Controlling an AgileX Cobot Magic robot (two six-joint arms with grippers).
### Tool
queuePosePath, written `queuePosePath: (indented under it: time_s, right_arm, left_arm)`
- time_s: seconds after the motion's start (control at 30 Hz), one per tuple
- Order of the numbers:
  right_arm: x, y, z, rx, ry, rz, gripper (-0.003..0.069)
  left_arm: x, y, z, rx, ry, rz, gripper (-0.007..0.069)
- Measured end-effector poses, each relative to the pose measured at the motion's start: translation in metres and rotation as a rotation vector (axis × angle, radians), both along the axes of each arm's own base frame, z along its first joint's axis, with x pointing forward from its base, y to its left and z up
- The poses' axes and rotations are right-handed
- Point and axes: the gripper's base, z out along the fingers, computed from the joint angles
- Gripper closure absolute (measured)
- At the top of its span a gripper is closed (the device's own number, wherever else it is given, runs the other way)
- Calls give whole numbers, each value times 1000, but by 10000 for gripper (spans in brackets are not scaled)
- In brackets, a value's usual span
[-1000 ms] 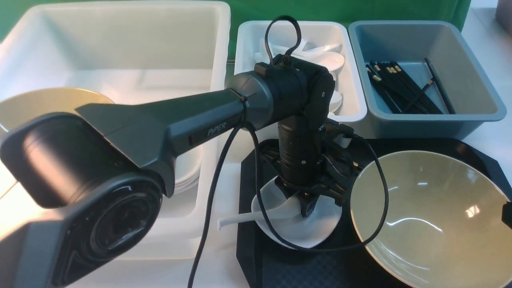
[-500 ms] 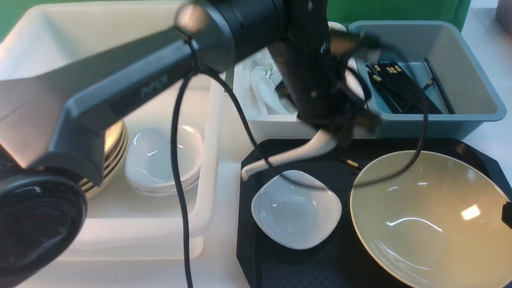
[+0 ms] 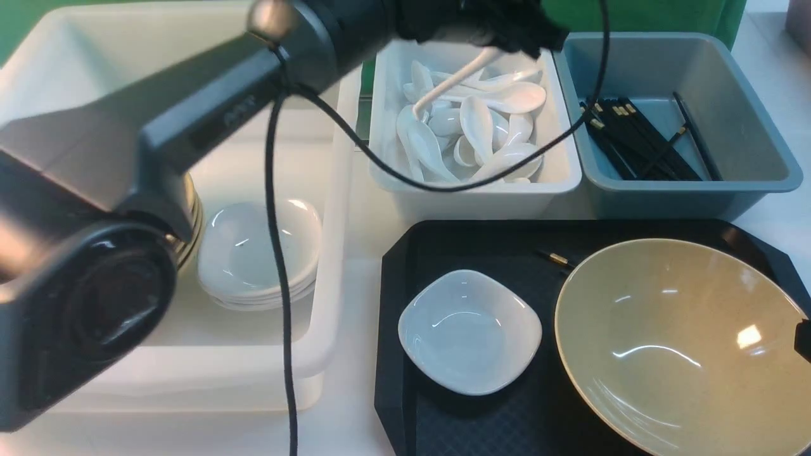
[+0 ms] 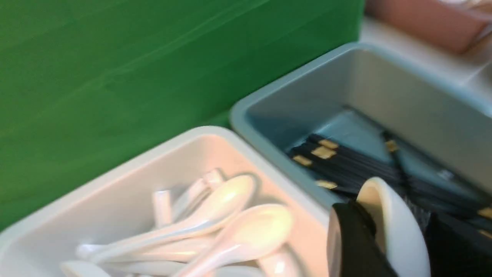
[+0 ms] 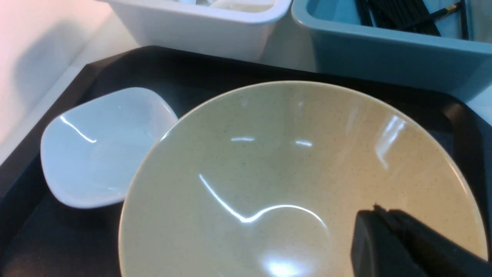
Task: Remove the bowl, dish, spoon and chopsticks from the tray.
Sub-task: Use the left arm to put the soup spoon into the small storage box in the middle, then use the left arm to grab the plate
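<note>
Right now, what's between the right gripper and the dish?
Only the bowl: the right wrist view shows the right gripper over its inside, with the dish beyond its rim.

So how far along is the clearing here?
Done: the spoon is off the tray. In hand: the left gripper holds it above the tub of spoons. Left: dish, bowl and chopsticks (mostly hidden by the bowl) sit on the tray. The right gripper, shut and empty, hangs over the bowl.
</note>
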Motion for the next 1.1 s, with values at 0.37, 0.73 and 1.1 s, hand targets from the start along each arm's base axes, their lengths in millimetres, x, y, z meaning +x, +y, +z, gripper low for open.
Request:
queuePosePath:
  time_s: [0.37, 0.73, 1.1]
  right_arm:
    - [0, 0, 0, 0, 0, 0, 614]
    - [0, 0, 0, 0, -1, 0, 614]
    - [0, 0, 0, 0, -1, 2, 613]
  left_arm:
    - [-49, 24, 18, 215, 422, -47, 165]
    - [-86, 21, -53, 520, 782, -55, 183]
    - [-80, -2, -120, 703, 754, -147, 200]
